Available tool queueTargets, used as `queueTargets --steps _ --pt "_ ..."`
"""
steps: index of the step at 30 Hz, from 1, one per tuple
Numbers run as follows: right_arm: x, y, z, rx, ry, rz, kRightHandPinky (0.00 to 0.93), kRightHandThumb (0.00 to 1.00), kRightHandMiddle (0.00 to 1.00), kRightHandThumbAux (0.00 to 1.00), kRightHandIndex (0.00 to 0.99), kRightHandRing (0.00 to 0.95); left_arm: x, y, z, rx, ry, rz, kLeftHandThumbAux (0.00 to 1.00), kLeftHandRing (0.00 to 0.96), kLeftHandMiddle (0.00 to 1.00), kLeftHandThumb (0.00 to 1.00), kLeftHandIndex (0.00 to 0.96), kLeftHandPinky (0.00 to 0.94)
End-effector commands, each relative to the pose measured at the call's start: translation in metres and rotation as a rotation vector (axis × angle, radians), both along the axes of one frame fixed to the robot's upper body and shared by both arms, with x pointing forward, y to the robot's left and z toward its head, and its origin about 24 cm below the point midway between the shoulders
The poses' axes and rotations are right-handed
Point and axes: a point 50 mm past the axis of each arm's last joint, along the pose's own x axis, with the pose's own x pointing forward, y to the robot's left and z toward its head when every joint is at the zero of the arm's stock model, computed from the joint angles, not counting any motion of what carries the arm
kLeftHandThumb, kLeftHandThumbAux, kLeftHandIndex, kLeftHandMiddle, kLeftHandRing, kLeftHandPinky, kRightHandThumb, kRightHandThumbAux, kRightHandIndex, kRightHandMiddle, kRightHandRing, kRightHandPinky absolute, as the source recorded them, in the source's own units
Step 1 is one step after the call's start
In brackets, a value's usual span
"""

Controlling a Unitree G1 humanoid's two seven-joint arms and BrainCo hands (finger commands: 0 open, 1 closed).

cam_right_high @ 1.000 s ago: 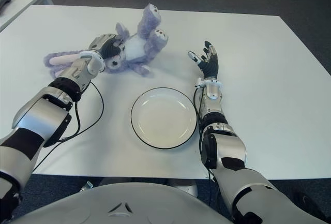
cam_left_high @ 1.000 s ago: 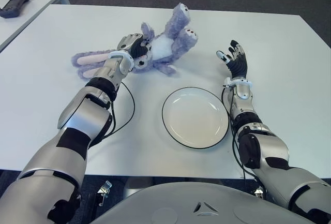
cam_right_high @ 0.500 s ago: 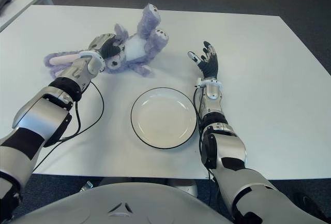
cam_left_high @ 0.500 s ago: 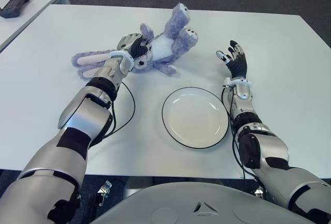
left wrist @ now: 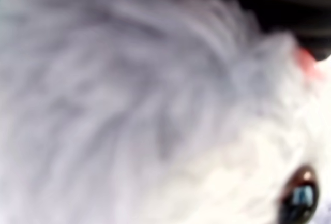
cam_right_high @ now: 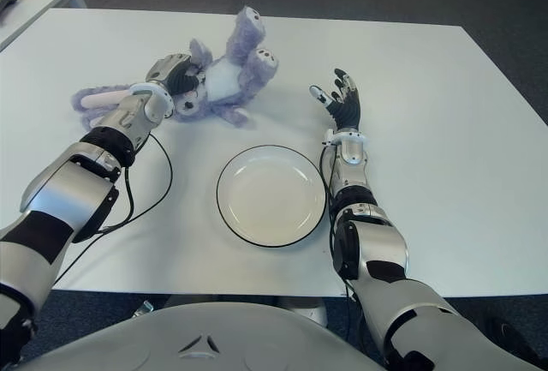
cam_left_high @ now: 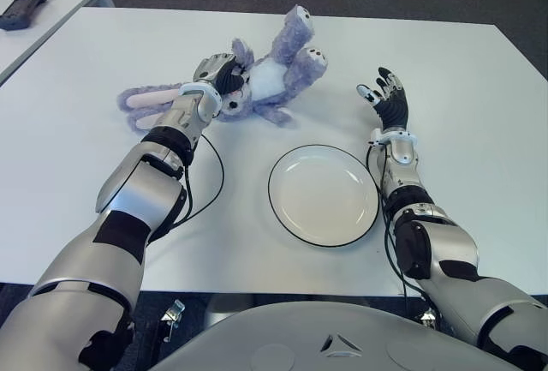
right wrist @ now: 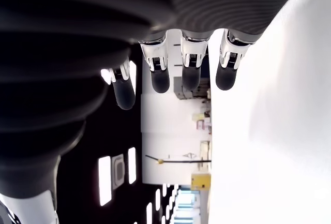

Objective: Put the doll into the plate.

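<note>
Table: white, held everything.
Doll: purple, beyond plate.
Left hand: clasped around doll.
Right hand: fingers spread, right of plate, empty.

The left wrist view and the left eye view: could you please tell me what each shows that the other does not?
Only the left wrist view shows the doll's glossy eye up close, with fur filling the picture. Only the left eye view shows the plate, empty on the table, the left robot hand on the doll's head, the open right robot hand beside the plate, and a controller on another table. Both show the purple and white doll.
</note>
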Motion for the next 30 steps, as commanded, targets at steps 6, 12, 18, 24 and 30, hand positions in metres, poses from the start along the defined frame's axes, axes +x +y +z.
queueTargets --steps 6,12,18,24,30 --pt "-0.1444 0.0022 -0.1496 0.187 0.576 -0.136 0.035 0.000 0.067 0.709 0.143 0.039 -0.0459 0.0284 -0.0860 0.091 0.347 0.104 0.436 0.273 0.328 0.755 0.686 0.347" --pt "-0.1443 0.0028 -0.1499 0.193 0.580 -0.139 0.036 0.000 0.064 0.715 0.140 0.036 -0.0465 0.0284 -0.0867 0.065 0.348 0.114 0.486 0.430 0.419 0.790 0.686 0.512" --pt "-0.1441 0.0031 -0.1499 0.193 0.580 -0.141 0.037 0.000 0.065 0.717 0.152 0.035 -0.0470 0.0284 -0.0875 0.038 0.346 0.130 0.608 0.681 0.501 0.952 0.675 0.711" --pt "-0.1439 0.0036 -0.1498 0.193 0.579 -0.143 0.038 0.000 0.064 0.711 0.152 0.035 -0.0469 0.0286 -0.0875 0.025 0.330 0.153 0.610 0.746 0.501 0.954 0.684 0.766" --pt "-0.1438 0.0035 -0.1498 0.202 0.578 -0.146 0.040 0.000 0.068 0.718 0.157 0.038 -0.0462 0.0279 -0.0865 0.009 0.315 0.166 0.612 0.777 0.500 0.956 0.696 0.783"
